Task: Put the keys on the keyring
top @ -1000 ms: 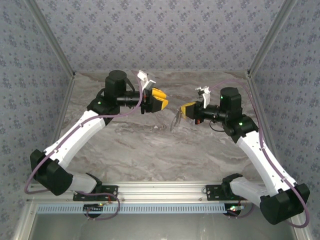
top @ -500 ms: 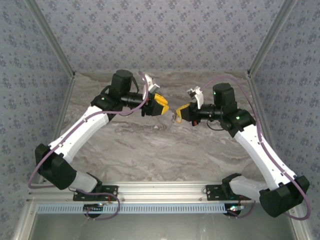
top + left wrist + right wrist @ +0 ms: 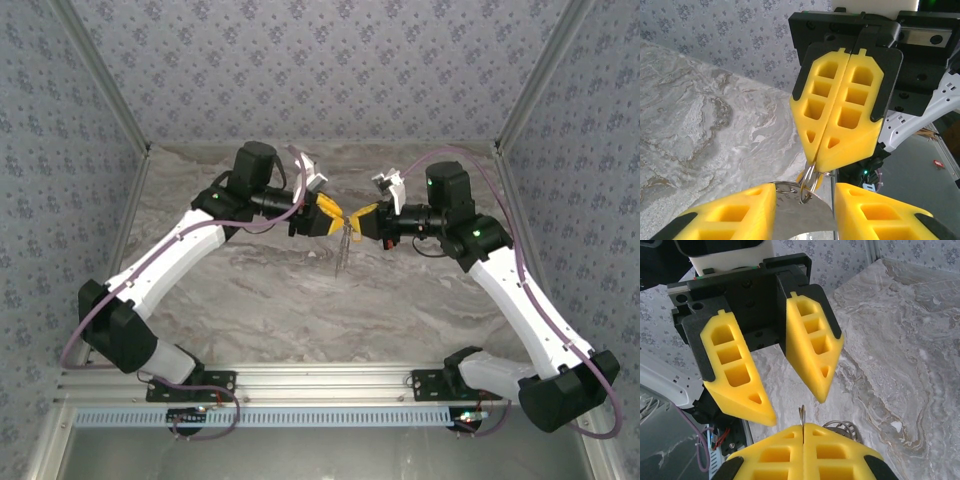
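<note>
On the left, the left gripper (image 3: pixel 333 218) hangs above the marbled table (image 3: pixel 270 300) with its yellow fingers (image 3: pixel 730 215) spread apart, gripping nothing; from the right wrist view that gap is plain to see. Dead centre, the keyring (image 3: pixel 342 248) dangles between the two arms, clear of the table, its thin grey loop (image 3: pixel 809 181) sitting in the space between those open fingers, touching neither as far as I can tell. Over to the right, the right gripper (image 3: pixel 358 216) is clamped tight on the top of the keyring, its tips nose to nose with the left one's
</note>
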`<state>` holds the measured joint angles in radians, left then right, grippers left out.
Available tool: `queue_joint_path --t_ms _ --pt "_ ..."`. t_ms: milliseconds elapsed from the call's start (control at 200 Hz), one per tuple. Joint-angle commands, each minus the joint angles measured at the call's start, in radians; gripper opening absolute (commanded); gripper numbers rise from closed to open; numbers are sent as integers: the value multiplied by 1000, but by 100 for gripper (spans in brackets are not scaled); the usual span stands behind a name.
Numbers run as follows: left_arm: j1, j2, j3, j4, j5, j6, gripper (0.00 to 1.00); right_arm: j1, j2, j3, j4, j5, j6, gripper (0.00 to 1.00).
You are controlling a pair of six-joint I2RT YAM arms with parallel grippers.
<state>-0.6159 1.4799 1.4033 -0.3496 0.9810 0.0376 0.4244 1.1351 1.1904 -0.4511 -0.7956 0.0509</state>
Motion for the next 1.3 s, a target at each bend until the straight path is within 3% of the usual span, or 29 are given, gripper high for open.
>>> queue_joint_path --t_ms 0,280,689,834,944,1149,1294 --pt "-11 8 49 -10 34 21 35 8 -2 41 36 -31 20 0" --pt "-22 21 59 -9 39 20 31 14 -2 37 51 -31 28 0" --pt "-26 21 57 21 68 3 0 16 0 34 64 -29 36 0" --pt "-28 14 48 38 63 -4 0 17 -4 32 70 -34 56 0" --pt "-27 -4 25 83 37 -21 0 -32 -39 12 76 -30 69 29" --pt "-21 -25 0 139 35 -55 0 -223 -158 -159 310 -153 274 43" --pt "-22 -32 0 146 37 -59 0 -247 -189 -226 373 -163 313 55"
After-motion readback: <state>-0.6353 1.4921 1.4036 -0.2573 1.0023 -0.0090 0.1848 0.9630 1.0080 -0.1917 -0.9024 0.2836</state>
